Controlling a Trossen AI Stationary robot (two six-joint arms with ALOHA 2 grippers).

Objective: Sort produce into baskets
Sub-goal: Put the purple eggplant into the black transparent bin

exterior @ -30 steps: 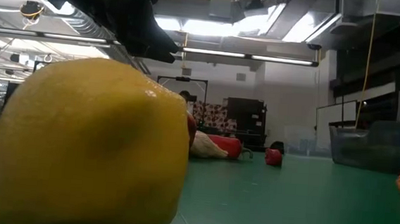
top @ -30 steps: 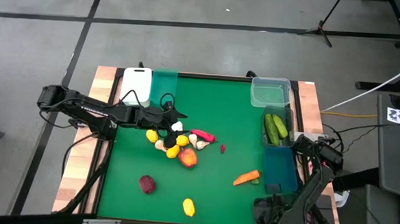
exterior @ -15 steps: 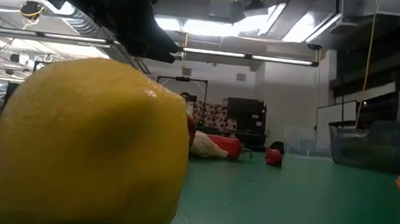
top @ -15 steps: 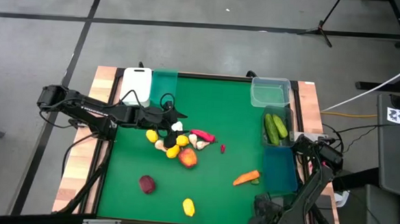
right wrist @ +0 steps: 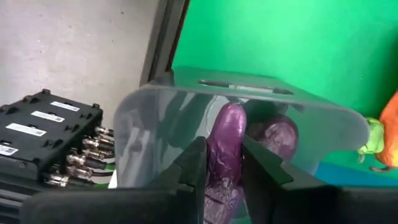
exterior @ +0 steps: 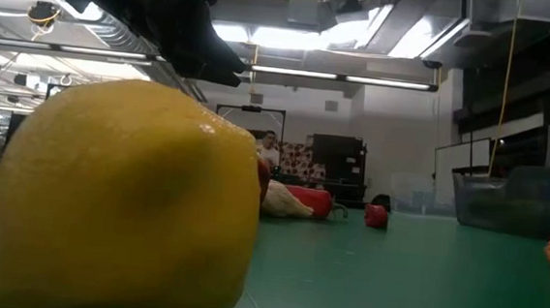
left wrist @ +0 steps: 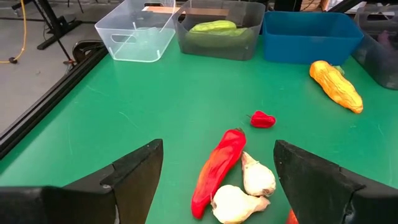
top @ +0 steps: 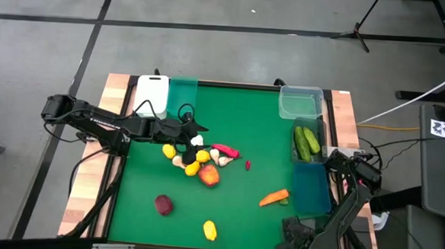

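**Desk:** What is on the table, item by item?

**Me:** On the green mat (top: 238,110), mid-table, I count a heap: lemons (top: 192,168), garlic bulbs (left wrist: 258,176), a red apple (top: 209,176) and a long red chili (left wrist: 217,168). A small red chili (left wrist: 262,119) lies apart from it on the side toward the bins. An orange carrot (top: 274,196) sits near the blue basket (top: 311,192). One beet (top: 163,204) and one more lemon (top: 210,231) lie alone toward the near edge; that lemon fills most of the low view.

**Desk:** Baskets?

**Me:** White basket (top: 152,95) and teal basket (top: 183,92) at the far left corner. Clear basket (top: 300,103), then the bin with the cucumbers (top: 306,143), then the blue one, down the right side. A grey translucent bin (right wrist: 239,134) is in front of the right wrist.

**Desk:** Arms?

**Me:** Left gripper (left wrist: 217,186) hovers over the heap, fingers spread wide, nothing between them. Right gripper (right wrist: 222,165) is at the near right corner, fingers pinching a purple eggplant (right wrist: 225,155) over the grey bin, with another eggplant (right wrist: 278,134) showing in the bin.
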